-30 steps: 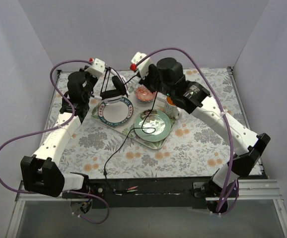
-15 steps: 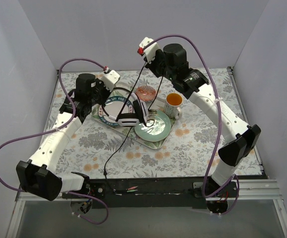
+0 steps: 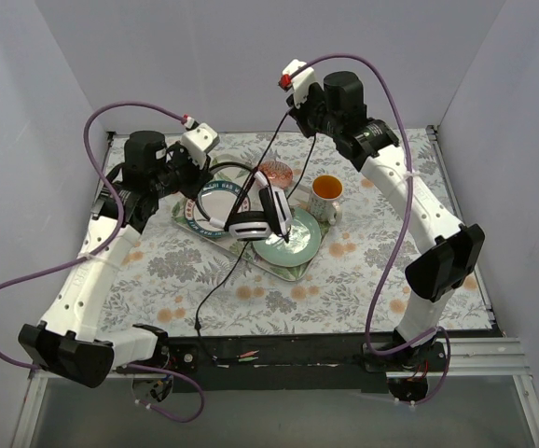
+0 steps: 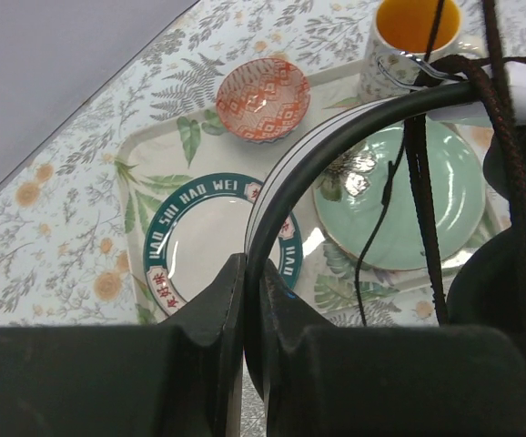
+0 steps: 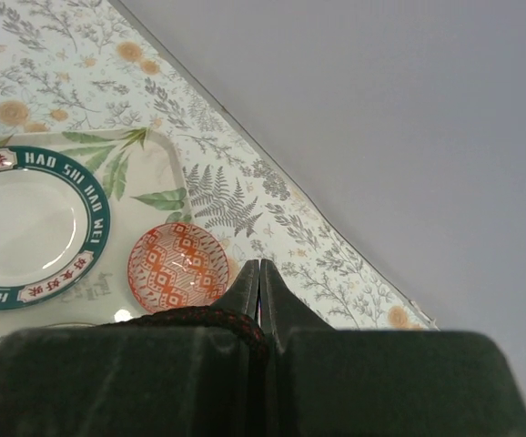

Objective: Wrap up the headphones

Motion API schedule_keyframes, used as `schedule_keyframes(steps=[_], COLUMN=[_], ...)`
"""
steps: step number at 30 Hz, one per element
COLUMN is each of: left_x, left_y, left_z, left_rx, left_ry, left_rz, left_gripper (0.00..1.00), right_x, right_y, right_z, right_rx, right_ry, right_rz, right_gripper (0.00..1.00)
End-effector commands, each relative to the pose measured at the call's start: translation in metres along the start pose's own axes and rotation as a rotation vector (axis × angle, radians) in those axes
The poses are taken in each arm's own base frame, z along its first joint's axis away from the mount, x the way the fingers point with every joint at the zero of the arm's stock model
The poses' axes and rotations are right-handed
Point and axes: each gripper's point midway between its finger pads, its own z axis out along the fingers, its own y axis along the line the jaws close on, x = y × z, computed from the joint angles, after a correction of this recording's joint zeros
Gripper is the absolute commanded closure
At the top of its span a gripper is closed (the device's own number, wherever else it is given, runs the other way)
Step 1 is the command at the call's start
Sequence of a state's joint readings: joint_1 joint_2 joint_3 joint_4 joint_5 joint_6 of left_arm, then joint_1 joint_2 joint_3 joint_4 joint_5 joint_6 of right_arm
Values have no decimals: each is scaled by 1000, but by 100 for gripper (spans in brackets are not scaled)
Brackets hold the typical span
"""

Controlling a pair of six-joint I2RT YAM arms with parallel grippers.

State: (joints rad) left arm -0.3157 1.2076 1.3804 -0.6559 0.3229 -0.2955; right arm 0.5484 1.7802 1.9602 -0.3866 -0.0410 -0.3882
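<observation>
The headphones (image 3: pixel 251 224) hang over the tray, their white-and-black earcups just above the plates. My left gripper (image 3: pixel 212 170) is shut on the thin black headband (image 4: pixel 336 127), which runs up between its fingers (image 4: pixel 217 300) in the left wrist view. My right gripper (image 3: pixel 299 107) is raised high at the back and shut on the thin black cable (image 3: pixel 215 289). The braided cable (image 5: pixel 199 317) enters its closed jaws from the left in the right wrist view. From the headphones the cable trails across the table to the front edge.
A tray (image 3: pixel 279 266) holds a white plate with a teal rim (image 3: pixel 215 207), a green plate (image 3: pixel 302 245), a red patterned bowl (image 3: pixel 274 174) and an orange-lined mug (image 3: pixel 326 194). Grey walls close in the back and sides. Thick purple robot cables loop beside both arms.
My left gripper has carried the headphones forward and to the right over the tray. My right gripper has moved back with the cable.
</observation>
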Motion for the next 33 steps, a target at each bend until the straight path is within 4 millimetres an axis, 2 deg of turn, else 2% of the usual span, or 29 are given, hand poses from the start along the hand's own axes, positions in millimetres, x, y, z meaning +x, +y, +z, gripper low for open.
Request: schedule_keyframes(steps=[1,8,9,10,12,13,14,16,17,18,19,20,21,22,23,24,26,29,32,33], left_x=[-24,-58,-71,-79,-103,-111,-123,-148,-159,-167,-181,-189,-196,-205,-210,-215,-230,-248,-259,-265], left_y=[-32,-49,-53,-56,-57,-59,-57,-49,-46,-40,-29,-24,-17,-11,-1,3,16,26,34,39], left_z=[-26,-43,-51,-55,-65,-69,-73,-85,-88,-91,-97,-100,-101,-105,-107,-109,-117,-130,-138,-143], left_rx=[153,241,268,279,299,305,302,270,253,229,173,149,115,87,40,19,-43,-84,-122,-145], left_ry=[-57,-132,-165,-183,-239,-252,-282,-340,-367,-390,-426,-448,-466,-490,-509,-525,-572,-636,-677,-698], left_rz=[-35,-92,-118,-134,-150,-192,-193,-220,-224,-231,-234,-251,-258,-262,-278,-289,-307,-345,-382,-391], left_gripper=[100,100,100,100,100,100,100,100,100,100,100,100,100,100,100,100,100,100,100,100], right_x=[-43,-33,-30,-19,-20,-18,-11,-18,-4,-4,-18,-21,-7,-16,-15,-5,2,24,40,37], right_y=[-27,-19,-18,-10,9,19,40,55,69,77,77,83,98,101,106,119,123,138,154,161], right_z=[-8,0,1,6,7,8,8,8,9,8,8,3,6,4,4,7,17,36,51,52], right_rx=[45,-20,-29,-60,-161,-206,-308,-374,-422,-440,-435,-453,-476,-478,-481,-496,-463,-452,-464,-478], right_ry=[-145,-146,-146,-130,-164,-174,-184,-240,-231,-249,-327,-351,-342,-396,-401,-386,-382,-340,-308,-316], right_rz=[16,53,68,78,88,106,125,183,216,237,229,265,275,282,314,331,354,405,453,465], right_gripper=[99,99,99,99,95,85,81,70,68,66,64,63,62,60,59,59,55,54,54,54])
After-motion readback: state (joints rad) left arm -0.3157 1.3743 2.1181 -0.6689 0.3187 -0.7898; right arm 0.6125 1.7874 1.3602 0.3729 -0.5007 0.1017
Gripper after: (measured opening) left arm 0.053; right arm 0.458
